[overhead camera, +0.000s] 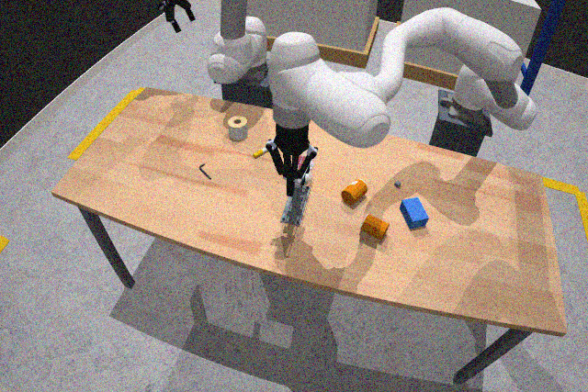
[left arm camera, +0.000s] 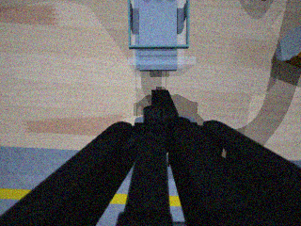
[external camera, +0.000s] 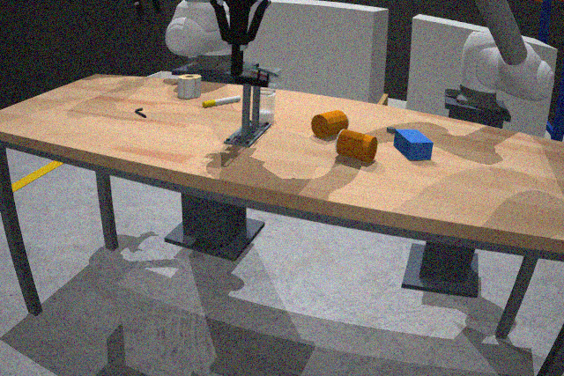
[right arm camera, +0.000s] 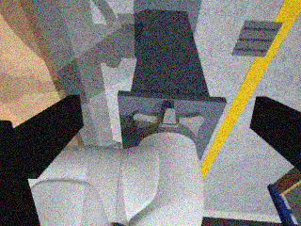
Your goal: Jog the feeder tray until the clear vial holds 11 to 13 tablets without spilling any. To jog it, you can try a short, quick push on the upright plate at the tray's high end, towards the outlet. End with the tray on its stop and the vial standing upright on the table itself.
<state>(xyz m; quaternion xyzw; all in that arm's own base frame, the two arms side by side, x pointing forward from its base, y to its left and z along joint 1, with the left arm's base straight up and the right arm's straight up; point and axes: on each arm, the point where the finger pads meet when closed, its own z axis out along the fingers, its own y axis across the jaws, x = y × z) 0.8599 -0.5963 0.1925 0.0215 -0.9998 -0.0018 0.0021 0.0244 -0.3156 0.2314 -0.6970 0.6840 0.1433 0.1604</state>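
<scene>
with the left gripper closed on nothing at the grey raised feeder tray and the right spread, the clear cylindrical vial stands upright beside the stand, its count unreadable, so completion remains unconfirmed.

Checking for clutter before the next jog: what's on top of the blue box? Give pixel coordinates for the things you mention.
Nothing visible on the blue box (overhead camera: 413, 212) (external camera: 413, 144); its top face shows uncovered in the top and exterior views. Its underside is hidden.

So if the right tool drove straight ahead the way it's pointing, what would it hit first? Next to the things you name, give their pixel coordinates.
Probably its own arm's pedestal (overhead camera: 244, 95) (external camera: 213, 212) (right arm camera: 216, 106), though the right tool (overhead camera: 185, 24) (external camera: 149, 12) (right arm camera: 166, 111) might catch the white arm link (right arm camera: 174, 165) beside that line; depth is unclear.
</scene>
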